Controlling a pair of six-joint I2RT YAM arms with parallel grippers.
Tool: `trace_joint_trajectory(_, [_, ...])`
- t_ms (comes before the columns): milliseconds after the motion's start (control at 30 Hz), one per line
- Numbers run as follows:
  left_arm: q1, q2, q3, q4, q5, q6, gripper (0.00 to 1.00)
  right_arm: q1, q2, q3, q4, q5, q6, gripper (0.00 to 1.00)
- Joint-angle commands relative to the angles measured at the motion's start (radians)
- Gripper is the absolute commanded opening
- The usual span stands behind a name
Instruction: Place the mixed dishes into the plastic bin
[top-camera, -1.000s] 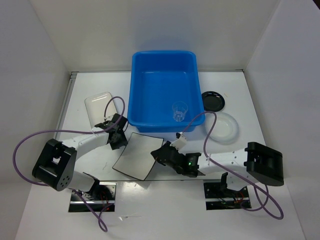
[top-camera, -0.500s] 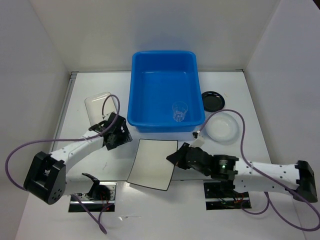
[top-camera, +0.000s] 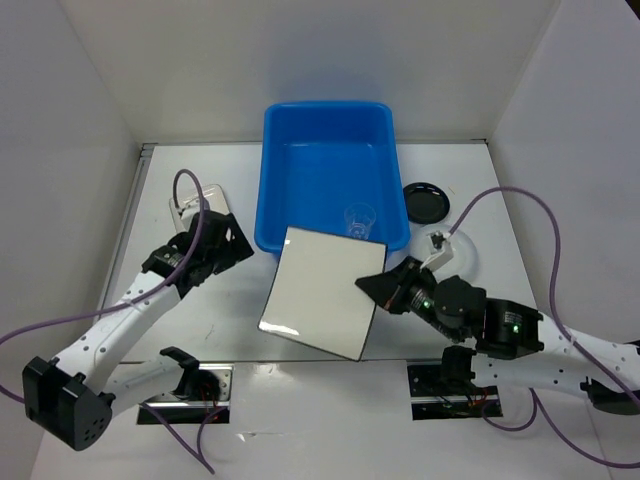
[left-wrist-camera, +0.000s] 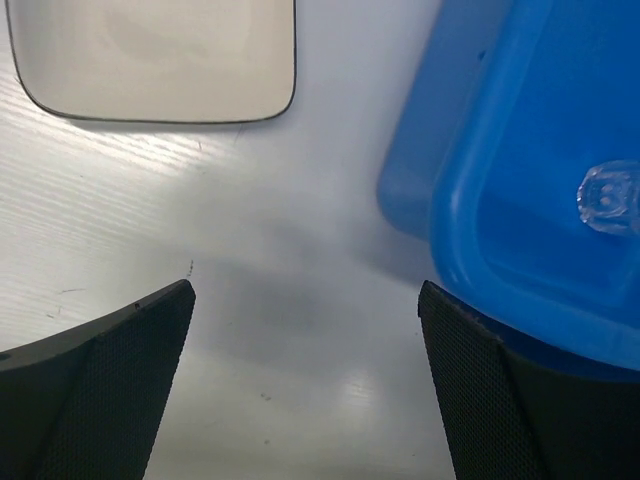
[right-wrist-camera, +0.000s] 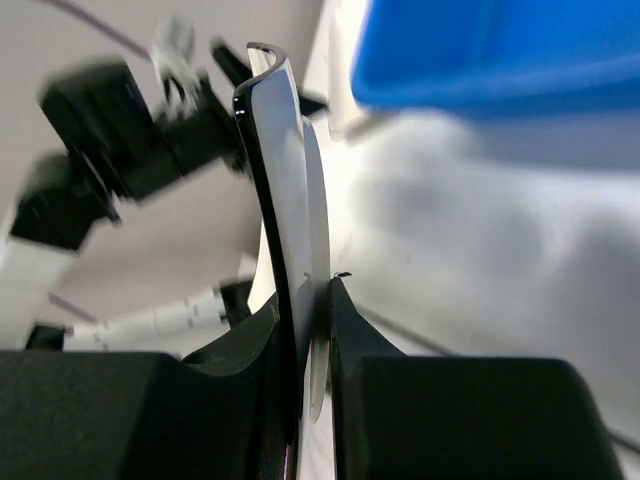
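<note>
My right gripper (top-camera: 380, 289) is shut on the right edge of the flat square white plate (top-camera: 322, 291) and holds it lifted and tilted just in front of the blue plastic bin (top-camera: 275, 185). In the right wrist view the plate (right-wrist-camera: 285, 170) stands edge-on between my fingers (right-wrist-camera: 345, 330). The small clear cup (top-camera: 359, 222) stands inside the bin. My left gripper (top-camera: 228, 243) is open and empty, between the bin (left-wrist-camera: 540, 150) and the white rounded-rectangle plate (left-wrist-camera: 155, 55). The black round plate (top-camera: 426, 201) and the translucent round dish (top-camera: 462, 252) lie right of the bin.
White walls enclose the table on three sides. Purple cables loop over both arms. Two metal base plates (top-camera: 185, 390) sit at the near edge.
My right gripper has lifted the square plate off the table and carried it up toward the bin's front wall. My left arm has risen, near the rounded-rectangle plate.
</note>
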Motion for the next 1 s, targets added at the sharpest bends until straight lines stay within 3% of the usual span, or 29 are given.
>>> trace_joint_trajectory(0, [-0.003, -0.035, 0.063, -0.027, -0.077, 0.026, 1.00, 0.007, 0.091, 0.214, 0.266, 0.226, -0.123, 0.00])
trace_joint_trajectory(200, [-0.003, -0.063, 0.086, 0.007, -0.110, 0.069, 1.00, -0.030, 0.337, 0.475, 0.276, 0.379, -0.367, 0.00])
trace_joint_trajectory(467, [-0.003, -0.063, 0.066, 0.069, -0.124, 0.113, 1.00, -0.068, 0.561, 0.695, 0.260, 0.433, -0.484, 0.00])
trace_joint_trajectory(533, [-0.003, -0.063, 0.066, 0.078, -0.134, 0.124, 1.00, -0.114, 0.637, 0.753, 0.217, 0.351, -0.484, 0.00])
trace_joint_trajectory(733, [-0.003, -0.092, 0.055, 0.087, -0.157, 0.146, 1.00, -0.437, 0.702, 0.770, 0.236, 0.024, -0.444, 0.00])
trace_joint_trajectory(967, [-0.003, -0.101, 0.046, 0.078, -0.181, 0.155, 1.00, -0.721, 0.805, 0.807, 0.257, -0.223, -0.466, 0.00])
